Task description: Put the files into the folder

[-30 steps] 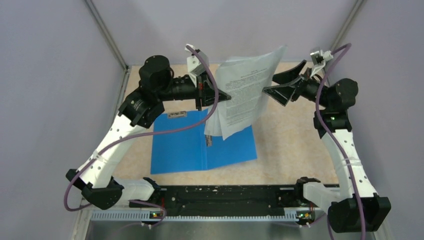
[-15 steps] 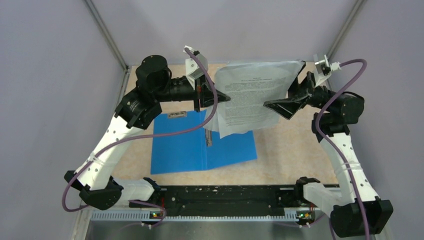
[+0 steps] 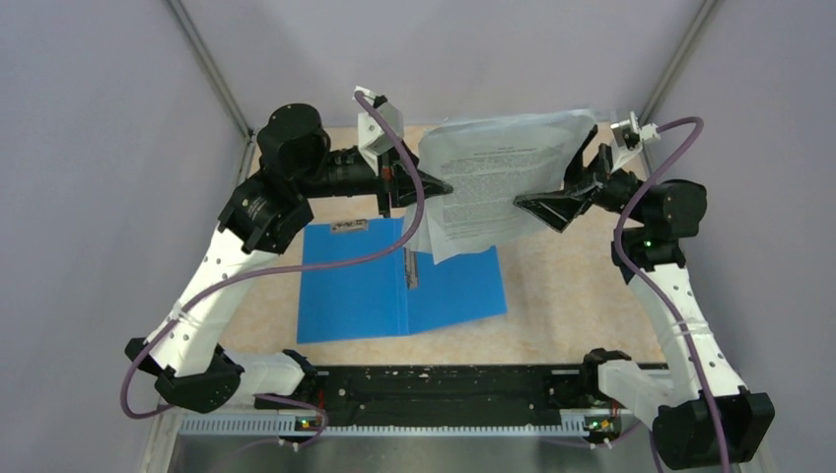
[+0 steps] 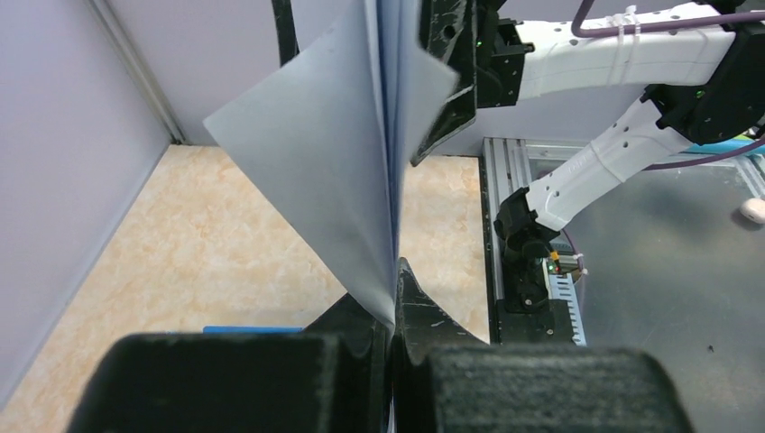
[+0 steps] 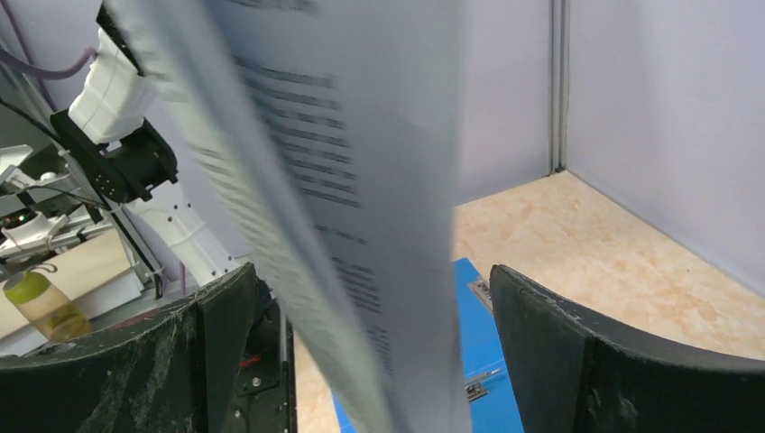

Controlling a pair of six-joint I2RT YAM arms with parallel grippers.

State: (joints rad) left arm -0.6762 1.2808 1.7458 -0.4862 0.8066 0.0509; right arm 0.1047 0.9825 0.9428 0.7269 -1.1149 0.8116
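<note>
The files (image 3: 498, 182) are white printed sheets held up in the air above the table's far half. My left gripper (image 3: 444, 189) is shut on their left edge; in the left wrist view the files (image 4: 334, 171) rise from between the closed gripper (image 4: 394, 280). My right gripper (image 3: 564, 187) stands open around the right edge. In the right wrist view the files (image 5: 361, 180) hang blurred between the wide gripper (image 5: 372, 271) without touching either finger. The blue folder (image 3: 375, 291) lies open and flat on the table below, its metal clip (image 3: 411, 276) at the spine.
Grey-lilac walls (image 3: 118, 148) with metal corner posts enclose the beige table (image 3: 572, 286) on three sides. A black rail (image 3: 444, 389) carrying both arm bases runs along the near edge. The folder (image 5: 478, 361) shows beneath the sheets in the right wrist view.
The right gripper has closed in on the sheets' right edge, still open. The sheets have swung a little but still hang steeply. The left arm has drifted slightly up and left.
</note>
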